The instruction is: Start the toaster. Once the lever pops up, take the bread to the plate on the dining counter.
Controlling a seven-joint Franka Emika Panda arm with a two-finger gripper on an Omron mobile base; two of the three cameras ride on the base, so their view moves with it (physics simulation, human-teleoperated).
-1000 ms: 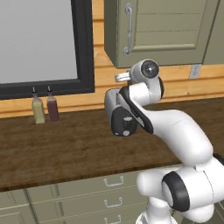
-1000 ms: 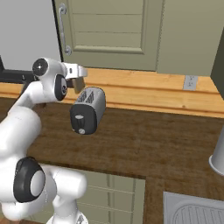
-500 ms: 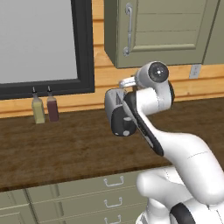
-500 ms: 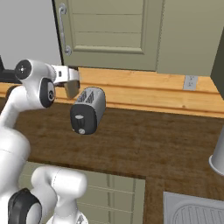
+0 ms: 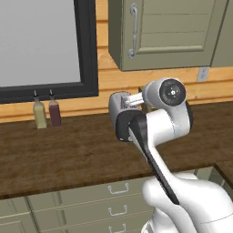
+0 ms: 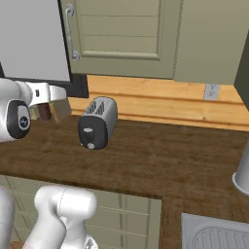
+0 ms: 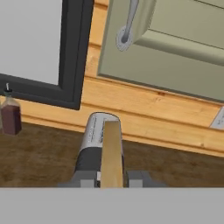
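My gripper [image 7: 112, 179] is shut on the bread [image 7: 112, 153], a light tan slice seen edge-on and upright between the fingertips [image 7: 85, 178]. In the right base view the bread [image 6: 58, 109] hangs under the hand, left of the toaster [image 6: 98, 121] and above the worktop. The chrome toaster [image 7: 94, 140] stands on the dark worktop beyond the bread, black end face forward, with the pale lever [image 6: 88, 130] on that face. In the left base view my arm covers part of the toaster [image 5: 119, 119]. The plate and the dining counter are out of view.
Two bottles [image 5: 40, 113] stand at the wall under a dark-framed window [image 5: 86, 50]. A cabinet door with a handle [image 5: 133, 32] hangs above the toaster. At the right are a wall outlet [image 6: 210, 91], a grey vessel [image 6: 241, 175] and a sink [image 6: 219, 233].
The hand has moved back away from the toaster, carrying the bread with it. The toaster and the cameras have stayed put.
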